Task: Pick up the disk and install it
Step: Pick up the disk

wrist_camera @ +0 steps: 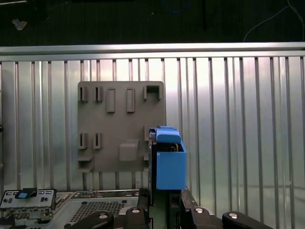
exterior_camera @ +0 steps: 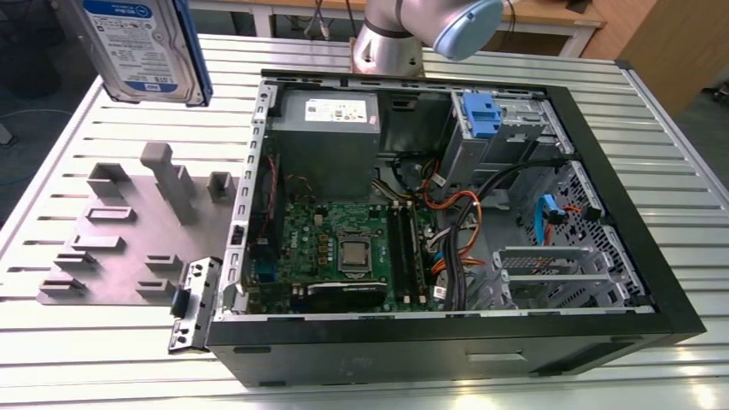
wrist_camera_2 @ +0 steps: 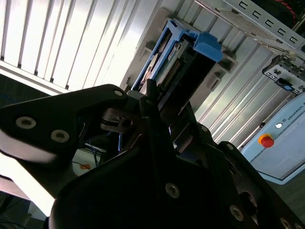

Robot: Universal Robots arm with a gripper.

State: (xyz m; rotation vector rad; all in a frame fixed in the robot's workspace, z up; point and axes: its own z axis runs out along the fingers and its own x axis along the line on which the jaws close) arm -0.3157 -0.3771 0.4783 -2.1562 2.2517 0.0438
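Progress: the pick-up looked done and the install did not, since the disk (exterior_camera: 142,47) hung outside the computer case (exterior_camera: 456,350).
Disk: it was held in the air over the table's (exterior_camera: 102,359) far corner on the exterior view's left, label side towards that camera and its blue carrier frame showing along one edge. In the first wrist view it stood edge-on over the fixture plate's edge.
Gripper: the gripper (wrist_camera: 167,212) was closed on the disk, with a finger pressed on either side of one end of the carrier, as both wrist views showed.
Fixture plate: the grey fixture plate (exterior_camera: 125,231) lay flat near the table's edge on the exterior view's left, with only its own posts and slots to be seen on it.
Loose bracket: a grey metal strip (exterior_camera: 194,303) lay on the table between the plate and the case.
Case contents: the open-topped case held the power supply box (exterior_camera: 324,128) at its far wall, the motherboard (exterior_camera: 341,248) below that, and a bundle of cables beside them.
Drive bay: in the case's far right corner, a metal bay carried a blue bracket (exterior_camera: 484,115) with no labelled drive seen in it.
Lower cage: a perforated cage (exterior_camera: 547,273) sat by the case's right wall, and its contents could not be made out.
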